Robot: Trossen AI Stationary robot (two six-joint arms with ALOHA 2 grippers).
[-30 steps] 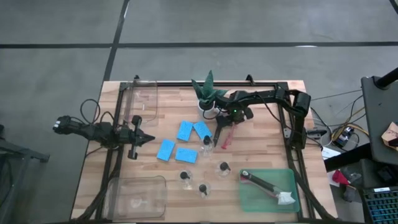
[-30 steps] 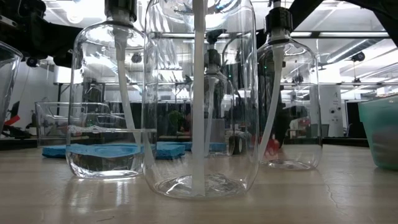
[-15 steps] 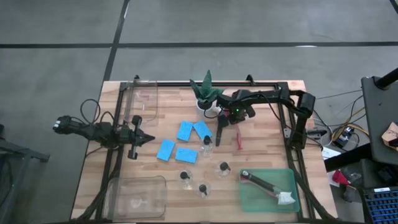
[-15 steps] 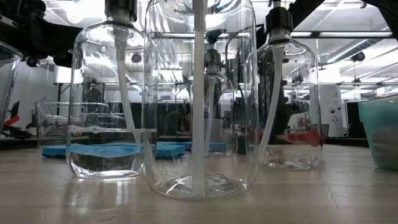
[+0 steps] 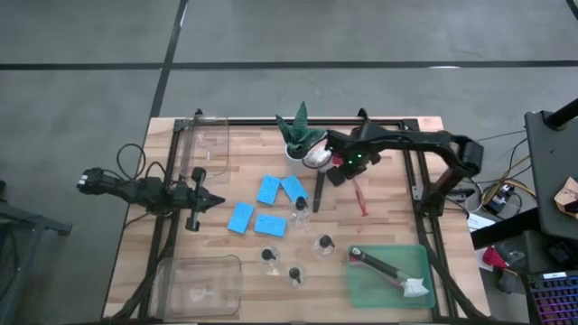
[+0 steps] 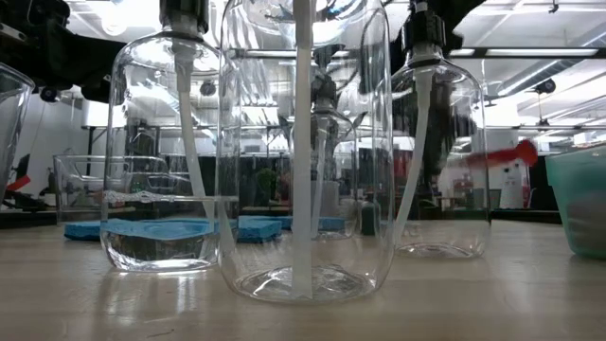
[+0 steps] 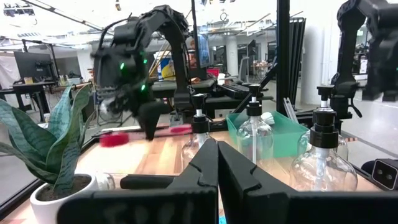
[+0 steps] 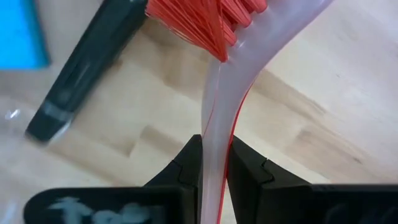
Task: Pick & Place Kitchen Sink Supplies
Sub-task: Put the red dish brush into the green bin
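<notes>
My right end effector [image 8: 211, 163] is clenched on the thin handle of a red brush [image 8: 214, 99], gripping it a little way below the bristle head, over the far middle of the tabletop [image 5: 388, 226] just beside the potted plant [image 5: 298, 135]. I judge the brush light and fairly stiff, but its smooth translucent handle looks slippery and narrow, so it could swivel in a pinch this close to one end; a hold nearer the middle would balance it better. It shows a pale, slightly curved handle with a red stripe and a fan of red bristles. A black brush [image 5: 319, 191] lies on the wood just beside it. My left end effector [image 7: 216, 163] is clamped shut on nothing, waiting at the left edge.
</notes>
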